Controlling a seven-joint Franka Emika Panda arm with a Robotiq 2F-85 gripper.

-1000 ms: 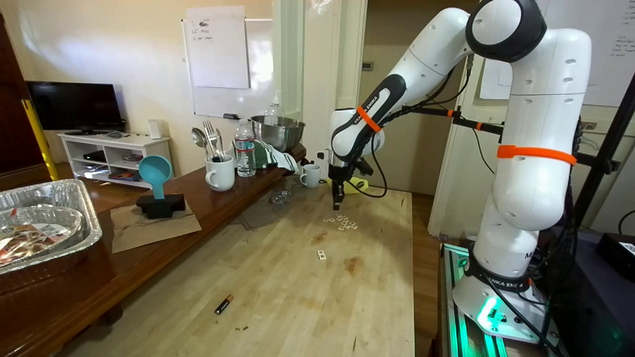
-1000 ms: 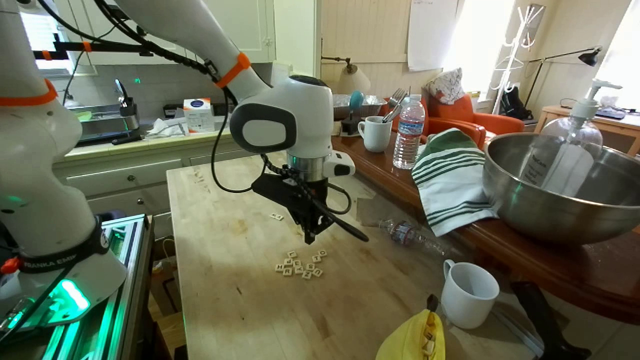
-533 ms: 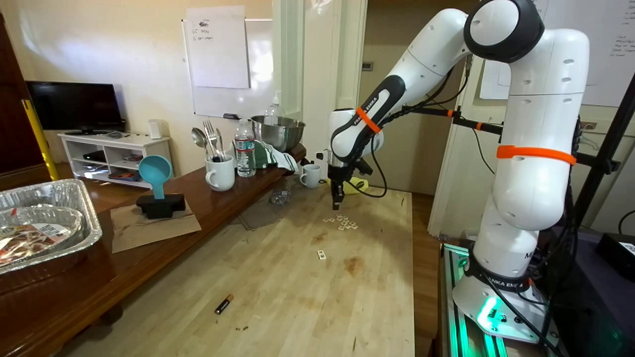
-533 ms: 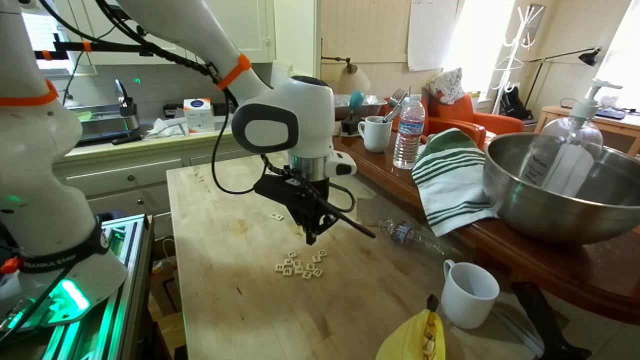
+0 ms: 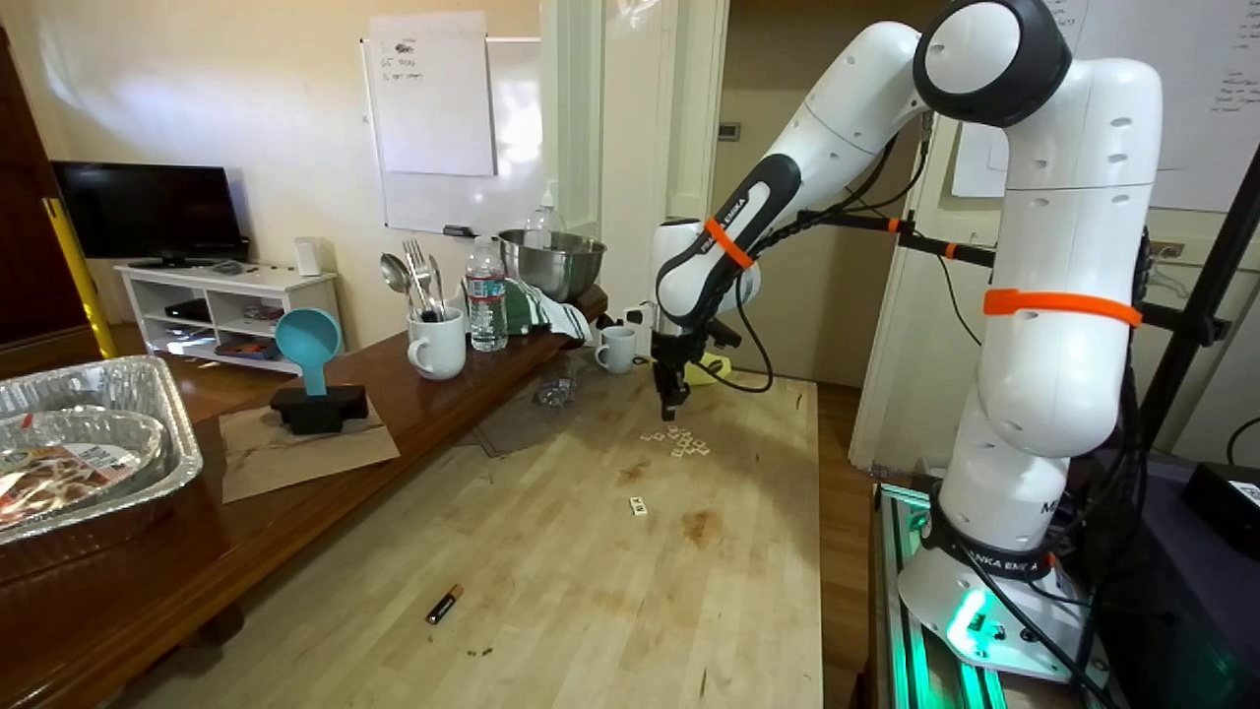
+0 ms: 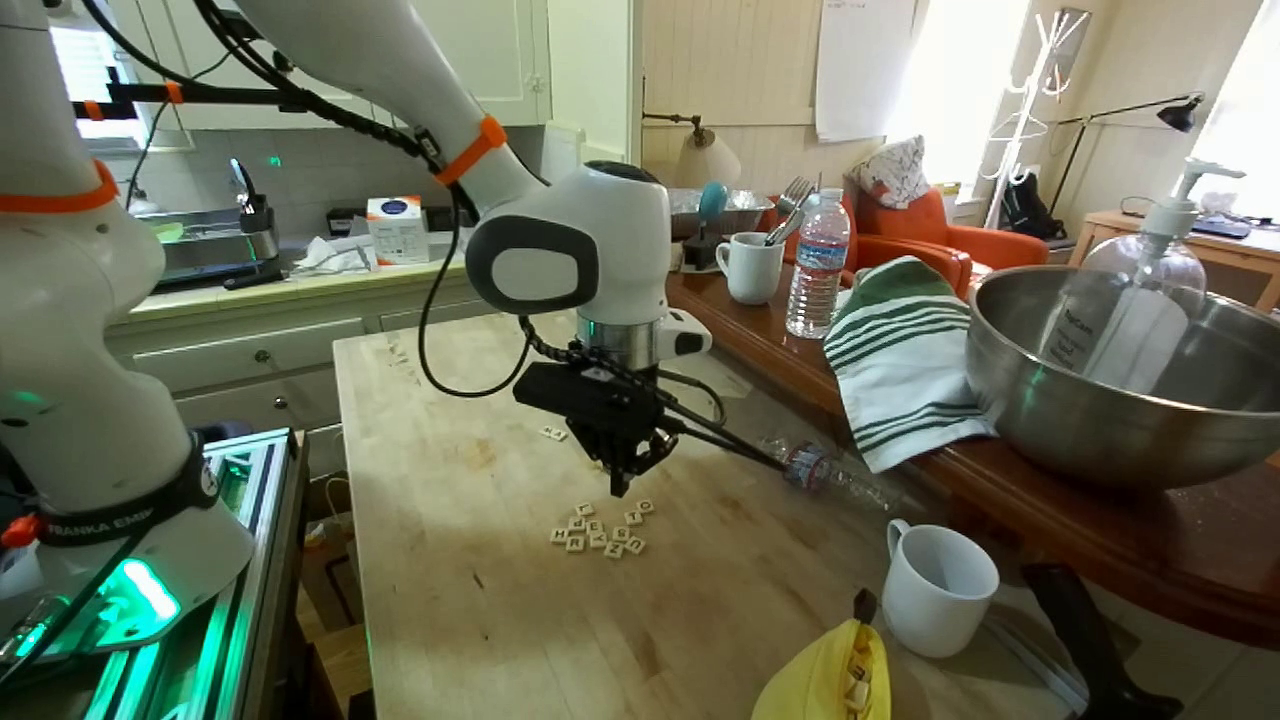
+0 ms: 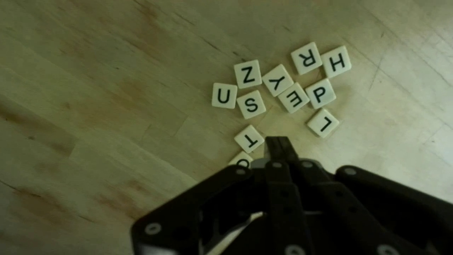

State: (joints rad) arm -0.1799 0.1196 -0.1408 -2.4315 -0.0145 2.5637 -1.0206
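Note:
My black gripper (image 7: pixel 279 143) has its two fingertips pressed together, with nothing visible between them. It points down above the pale wooden table, as both exterior views show (image 5: pixel 669 412) (image 6: pixel 618 488). It hovers by a loose cluster of white letter tiles. In the wrist view the T tile (image 7: pixel 244 136) lies nearest the fingertips. The O tile (image 7: pixel 238 160) is partly hidden by the gripper. The L tile (image 7: pixel 320 127) lies to the right. Beyond are the S (image 7: pixel 258 101), U (image 7: pixel 216 101), Z (image 7: pixel 240 67), Y (image 7: pixel 272 76), E (image 7: pixel 288 94), P (image 7: pixel 327 86), R (image 7: pixel 300 53) and H (image 7: pixel 345 58) tiles.
Two tiles (image 6: pixel 553 433) lie apart from the cluster. A battery (image 5: pixel 445 605) lies on the table. A yellow pouch (image 6: pixel 815 680), a white mug (image 6: pixel 930 615) and a fallen clear bottle (image 6: pixel 840 480) lie along one side. A raised brown ledge (image 5: pixel 551 364) holds a steel bowl (image 6: pixel 1090 430).
My gripper has turned about its vertical axis, and its cables have swung toward the ledge. The fingertips are slightly lower. The tiles have not moved.

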